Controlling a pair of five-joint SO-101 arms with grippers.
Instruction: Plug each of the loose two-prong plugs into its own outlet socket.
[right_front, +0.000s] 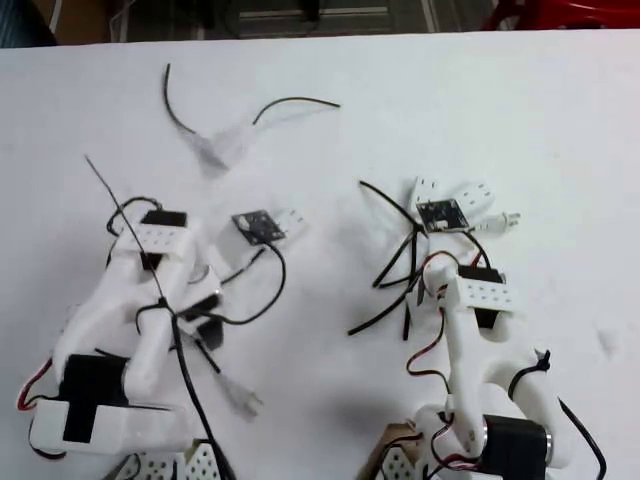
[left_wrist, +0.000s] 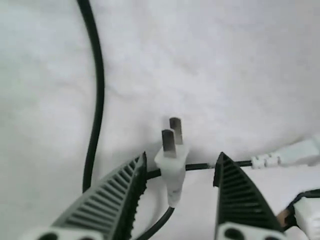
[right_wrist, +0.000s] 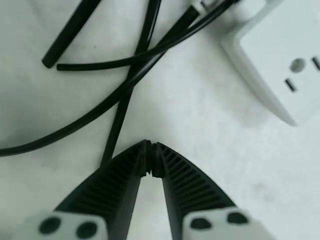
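A white two-prong plug on a black cord stands prongs-up between the fingers of my left gripper, which is open; the pads sit a little off each side of it. A second white plug body lies just beyond one finger. My right gripper is shut on nothing, just above the white table, beside a white outlet socket and several black cords. In the high view, one loose white plug lies near the left arm and another lies by the right arm.
A blurred white piece with thin black wires lies at the back left. Black cords fan out between the two arms. A long black cord runs past the left gripper. The far right of the table is bare.
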